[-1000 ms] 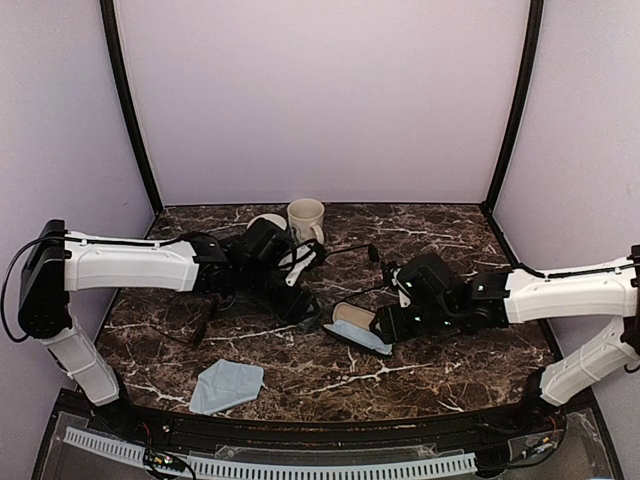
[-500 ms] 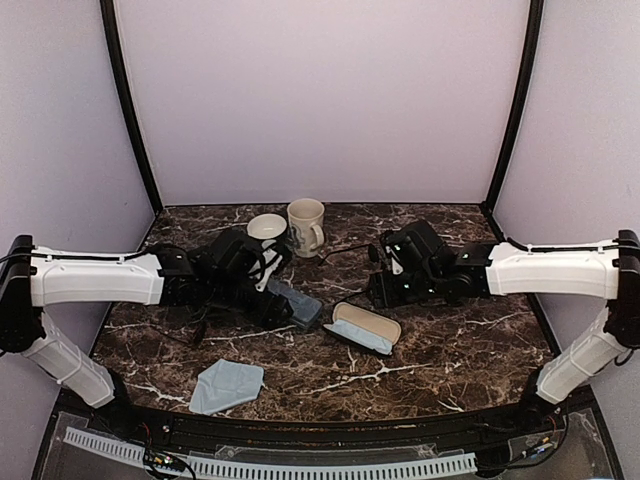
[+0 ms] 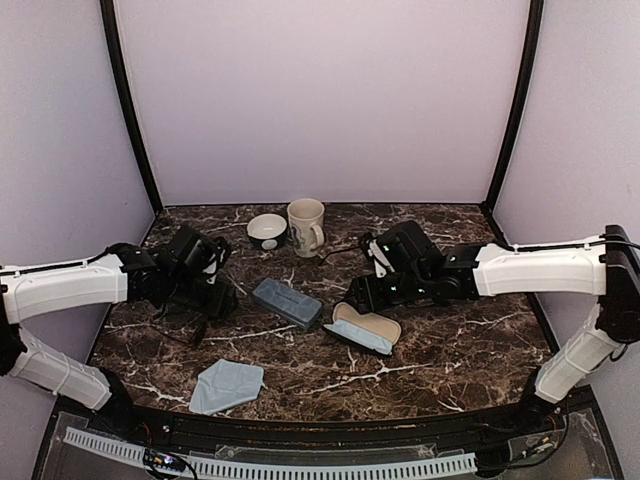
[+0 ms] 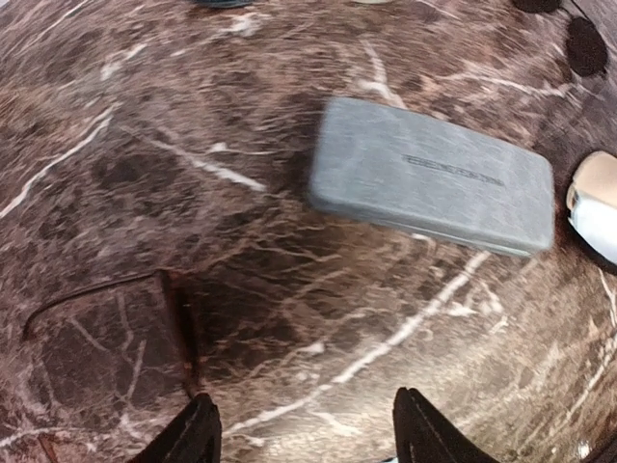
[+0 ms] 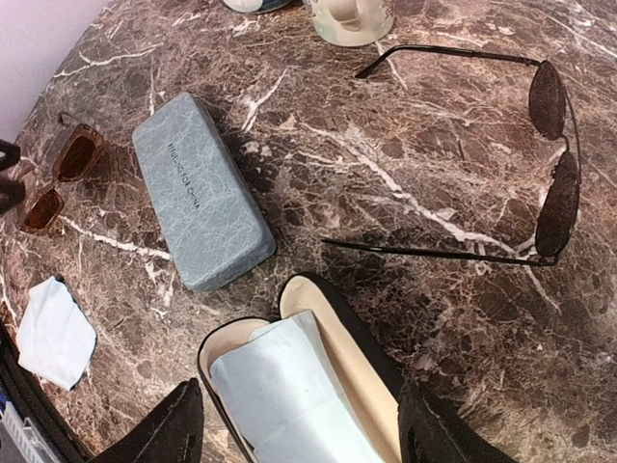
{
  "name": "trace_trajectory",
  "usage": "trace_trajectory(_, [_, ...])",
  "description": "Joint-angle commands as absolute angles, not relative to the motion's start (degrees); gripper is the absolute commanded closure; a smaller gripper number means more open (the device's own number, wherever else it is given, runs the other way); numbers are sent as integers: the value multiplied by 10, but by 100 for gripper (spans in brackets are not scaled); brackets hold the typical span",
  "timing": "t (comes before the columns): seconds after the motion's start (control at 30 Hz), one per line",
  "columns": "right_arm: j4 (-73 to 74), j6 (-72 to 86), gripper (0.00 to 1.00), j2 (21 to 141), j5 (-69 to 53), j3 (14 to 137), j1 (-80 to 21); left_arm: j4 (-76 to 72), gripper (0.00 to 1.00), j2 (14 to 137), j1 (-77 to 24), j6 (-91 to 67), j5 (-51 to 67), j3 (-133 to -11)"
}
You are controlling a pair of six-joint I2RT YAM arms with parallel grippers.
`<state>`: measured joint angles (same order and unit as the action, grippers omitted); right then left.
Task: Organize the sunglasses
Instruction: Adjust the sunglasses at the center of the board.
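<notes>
On the veined marble bench (image 5: 386,164), thin black wire sunglasses (image 5: 548,101) lie unfolded; thick squarish amber-brown sunglasses (image 5: 75,156) rest near the textured grey-blue case (image 5: 198,193). The left pincer (image 4: 304,439) and right pincer (image 5: 299,434) gape empty; the left has retreated from the case.

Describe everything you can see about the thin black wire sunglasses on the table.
The thin black wire sunglasses have a slim, metal-looking dark frame, two dark oval lenses and long straight arms, both unfolded. They rest on the marble table. In the right wrist view the lenses sit to the right and the arms point left. They lie between the mug and the open black case. Nothing but the table seems to touch them.
</notes>
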<state>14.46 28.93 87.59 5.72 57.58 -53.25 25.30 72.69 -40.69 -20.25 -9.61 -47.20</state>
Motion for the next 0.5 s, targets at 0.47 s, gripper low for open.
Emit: trace_trajectory(0.47, [107,240,30,890,33,589,-538,155,35,756,-179,-266,6,-412])
